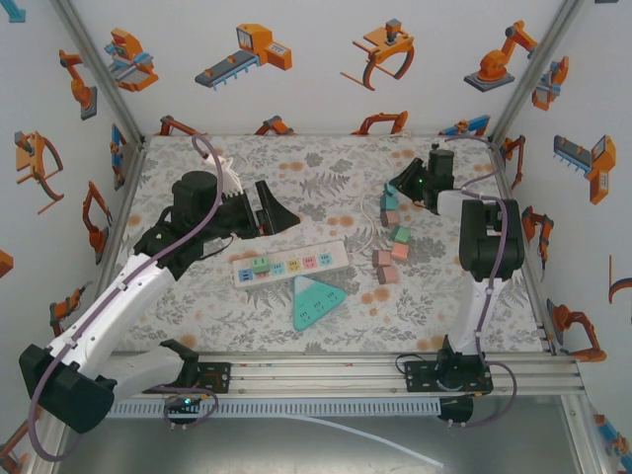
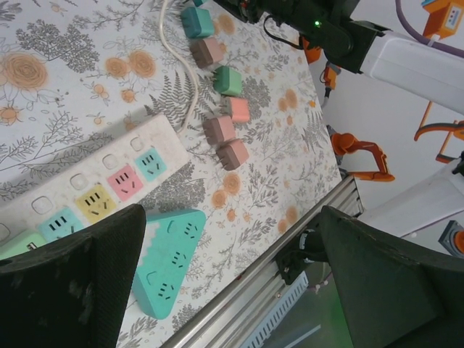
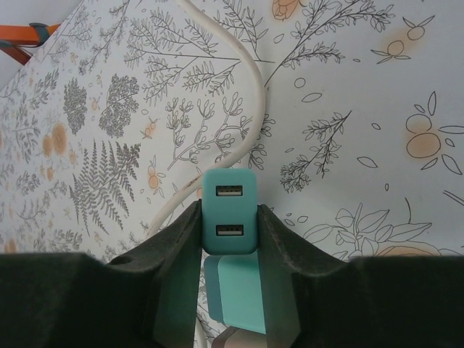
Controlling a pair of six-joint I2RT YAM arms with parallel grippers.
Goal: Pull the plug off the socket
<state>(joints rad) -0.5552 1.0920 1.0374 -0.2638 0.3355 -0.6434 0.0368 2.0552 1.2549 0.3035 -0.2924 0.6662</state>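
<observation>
Right gripper (image 3: 229, 209): closed on a teal block-shaped plastic plug (image 3: 229, 192) with 2 USB ports on its upper face. Both black fingers (image 3: 174, 246) press flat against the plug's sides. The plug is at the far right of the floral-patterned table (image 1: 197, 326), well apart from the strip, with a white cable (image 3: 255, 109) curving just beyond it. Whether the plug rests on the cloth or is lifted clear cannot be told.

Just behind the held plug, towards the wrist, lies a second teal plug (image 3: 243, 297). It heads a row of 6 loose block plugs (image 2: 228, 80) in teal, pink, green and brown, running down the right side of the table.

Left gripper (image 2: 232, 239): jaws spread wide, nothing between them. It hangs above the table left of centre, just beyond the long white power strip (image 1: 291, 262).

The strip lies at a slight slant at mid-table, with pink, teal, yellow and blue socket faces showing. A teal triangular socket block (image 1: 316, 301) lies just beside the strip on its near side, 3 socket faces visible.
</observation>
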